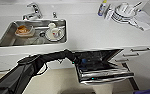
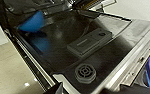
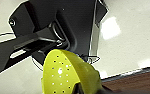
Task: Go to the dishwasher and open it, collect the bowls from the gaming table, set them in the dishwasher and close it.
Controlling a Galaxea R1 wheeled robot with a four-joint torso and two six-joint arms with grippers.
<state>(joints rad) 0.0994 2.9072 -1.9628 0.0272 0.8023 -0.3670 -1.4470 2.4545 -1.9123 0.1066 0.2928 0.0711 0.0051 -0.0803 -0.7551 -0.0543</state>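
Head view, left to right: steel sink (image 1: 6, 40) sunk in the white desk (image 1: 91, 30), holding an orange-filled container (image 1: 23, 30) and a white cup on a plate (image 1: 55, 32); faucet (image 1: 34, 11) behind it. Left arm (image 1: 28, 67) comes in from the lower left and reaches to the dishwasher (image 1: 106, 75), whose door hangs open below the desk edge. Left pincer (image 1: 76, 60) sits at the mouth of the dark interior; a blue spot, the blue bowl (image 1: 84, 60), lies just beside it. Cannot tell how far this pincer is open, nor whether it touches the bowl. Stacked white dishes (image 1: 123, 11) and a cloth (image 1: 144, 21) on the desk at far right.

Left wrist view: looks along the open door's inner face, with the detergent compartment (image 2: 89, 41) and a round vented cap (image 2: 85, 72). Blue bowl (image 2: 32, 22) lies tilted at the edge of the interior, its blue mirrored on the glossy door.

Right wrist view: yellow-green bowl (image 3: 66, 75), dotted with small holes, large and close against the right pincer (image 3: 78, 87); it appears gripped at the rim, fingers hard to make out. Pale floor (image 3: 126, 37) below.
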